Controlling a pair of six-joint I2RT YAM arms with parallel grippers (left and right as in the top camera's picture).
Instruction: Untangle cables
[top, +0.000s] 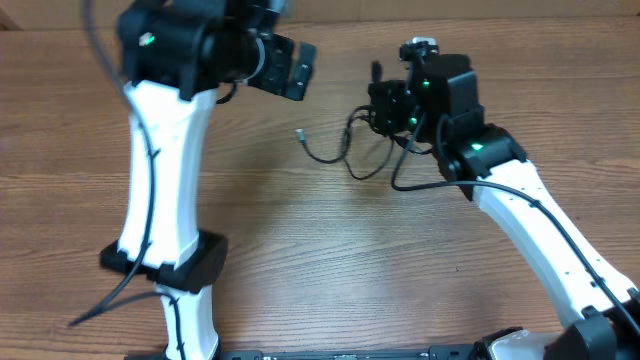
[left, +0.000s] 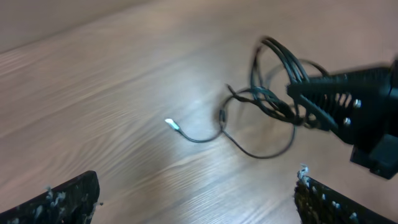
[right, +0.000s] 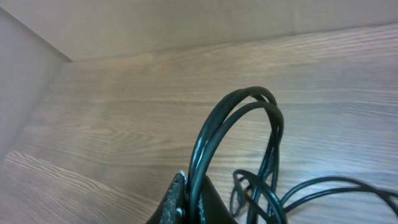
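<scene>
My right gripper (left: 297, 102) pinches the looped black cables (right: 200, 149), whose tail hangs above the table (left: 124, 81); my left gripper (left: 199, 199) hangs spread wide

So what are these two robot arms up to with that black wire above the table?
They are working on a tangled black cable above the wooden table. The right gripper has pinched a bunch of its loops, which arch up from its fingers, while the rest dangles above the wood, ending in a small plug. The left gripper hangs open nearby, holding nothing. The cable looks knotted beside the held bunch, so the untangling isn't finished.
</scene>
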